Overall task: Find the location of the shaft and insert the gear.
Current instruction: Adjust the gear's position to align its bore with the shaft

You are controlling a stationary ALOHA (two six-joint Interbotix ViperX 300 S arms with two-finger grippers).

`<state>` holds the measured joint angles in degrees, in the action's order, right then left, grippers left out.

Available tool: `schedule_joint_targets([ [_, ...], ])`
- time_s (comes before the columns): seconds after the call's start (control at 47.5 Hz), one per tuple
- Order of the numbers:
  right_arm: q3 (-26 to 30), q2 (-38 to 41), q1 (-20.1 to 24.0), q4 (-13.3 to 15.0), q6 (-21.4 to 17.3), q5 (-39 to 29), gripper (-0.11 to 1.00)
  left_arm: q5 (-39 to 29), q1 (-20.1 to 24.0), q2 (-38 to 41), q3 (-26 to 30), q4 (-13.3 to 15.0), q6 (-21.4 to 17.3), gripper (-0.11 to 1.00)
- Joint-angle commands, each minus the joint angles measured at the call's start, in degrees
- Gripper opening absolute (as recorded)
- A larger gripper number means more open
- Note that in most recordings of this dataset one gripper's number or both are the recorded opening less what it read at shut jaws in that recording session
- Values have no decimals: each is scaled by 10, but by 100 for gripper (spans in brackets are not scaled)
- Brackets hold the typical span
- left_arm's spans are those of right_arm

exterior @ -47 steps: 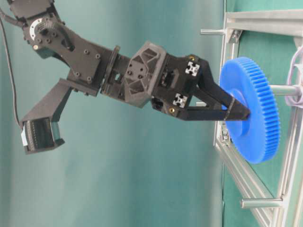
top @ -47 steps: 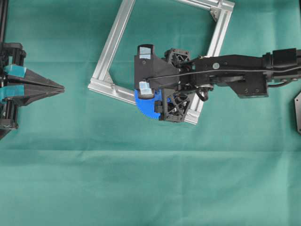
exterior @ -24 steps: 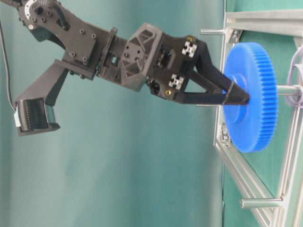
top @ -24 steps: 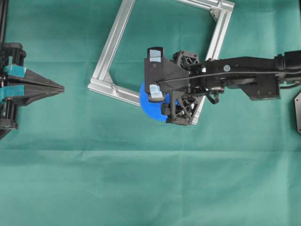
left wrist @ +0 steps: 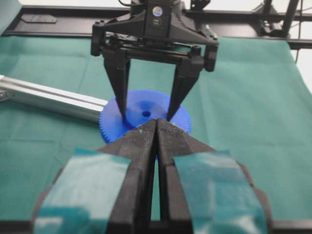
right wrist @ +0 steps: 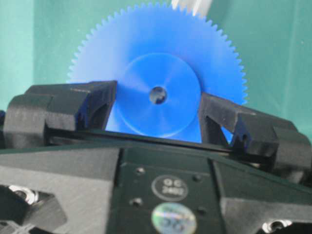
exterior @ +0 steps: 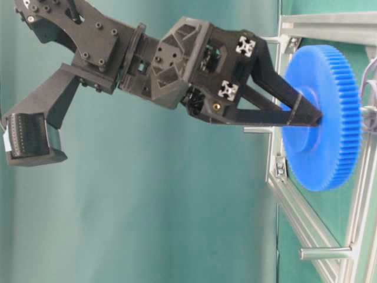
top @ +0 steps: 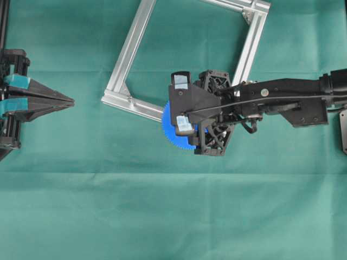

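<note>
Gear [exterior: 321, 118] pinched at hub by right hand [exterior: 315, 118], over frame [top: 127, 54] near worktop's far edge; left hand [top: 68, 100] pressed together, idle. Step: seeking shaft [exterior: 370, 112]. Next, judged: align bore, press down

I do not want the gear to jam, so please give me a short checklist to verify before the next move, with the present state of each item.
1. Right claw grips the gear by its raised hub: ok, a finger sits on each side of the hub.
2. Central hole of the gear is free: ok, it shows unobstructed in the right wrist view.
3. Shaft lined up with the hole: cannot tell, the gear hides it in every view.
4. Gear face level with the table: cannot tell.
5. Left claw out of the way: ok, shut and parked at the left edge.
6. Aluminium frame clear of the gear: not ok, the rim overlaps the frame's lower bar from above.
</note>
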<state>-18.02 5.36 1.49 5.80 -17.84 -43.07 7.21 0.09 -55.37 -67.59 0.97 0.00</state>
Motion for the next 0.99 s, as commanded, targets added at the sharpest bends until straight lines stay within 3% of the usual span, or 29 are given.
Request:
schedule_joint_targets([
  [0.0, 2, -13, 12, -4, -4, 4, 69, 2, 1, 6, 16, 1, 1, 0],
  [0.485, -4, -12, 33, -1, -5, 14, 69, 1, 1, 5, 16, 1, 1, 0],
  [0.969, -27, -17, -6, 25, -5, 27, 69, -1, 2, 6, 16, 1, 1, 0],
])
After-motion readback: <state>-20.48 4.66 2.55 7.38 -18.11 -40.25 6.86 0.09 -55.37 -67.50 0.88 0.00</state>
